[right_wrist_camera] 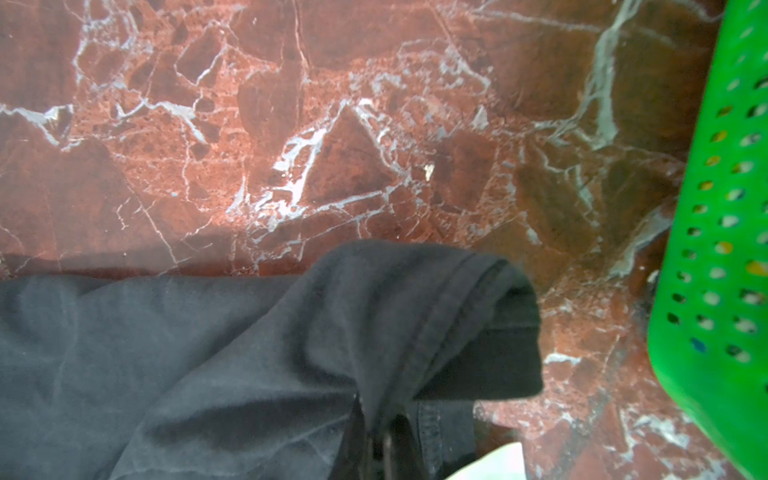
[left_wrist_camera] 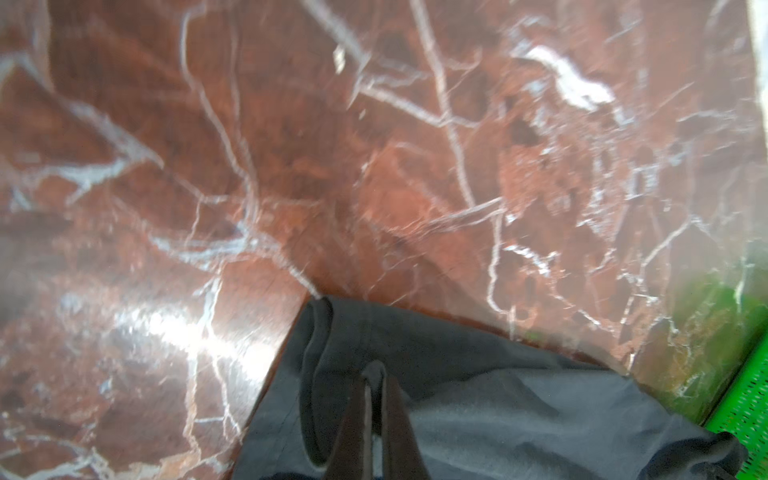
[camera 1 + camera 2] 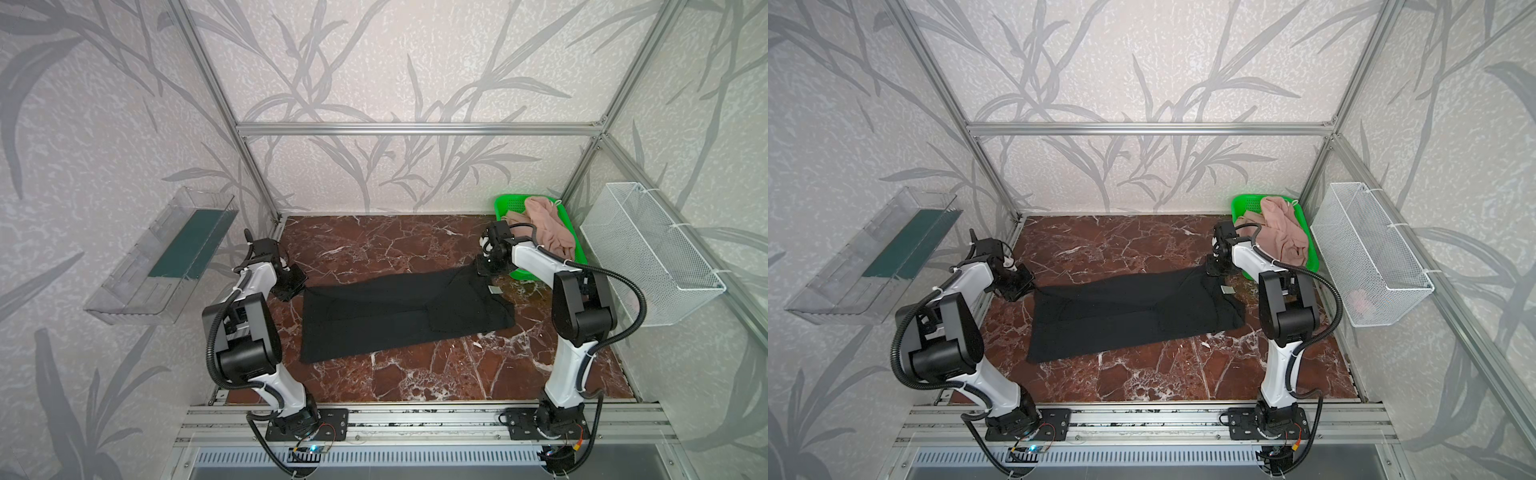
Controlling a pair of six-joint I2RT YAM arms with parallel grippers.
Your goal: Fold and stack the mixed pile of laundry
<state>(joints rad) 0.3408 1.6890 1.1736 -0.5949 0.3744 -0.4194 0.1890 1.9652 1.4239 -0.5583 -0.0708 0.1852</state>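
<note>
Currently the left gripper [image 3: 296, 286] and right gripper [image 3: 485, 267] each clamp the black T-shirt's [image 3: 399, 316] far edge; uneven lifting could pull a thin pinch free.

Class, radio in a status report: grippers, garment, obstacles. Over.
Left gripper shut on black T-shirt, far-left corner. Right gripper shut on its far-right end. Rest lies on table. Green basket close beside right gripper.

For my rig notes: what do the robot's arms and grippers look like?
The left arm and right arm have white links, black joint housings, black ribbed cable conduit looped alongside, black base plates. The left gripper and right gripper are black.
</note>
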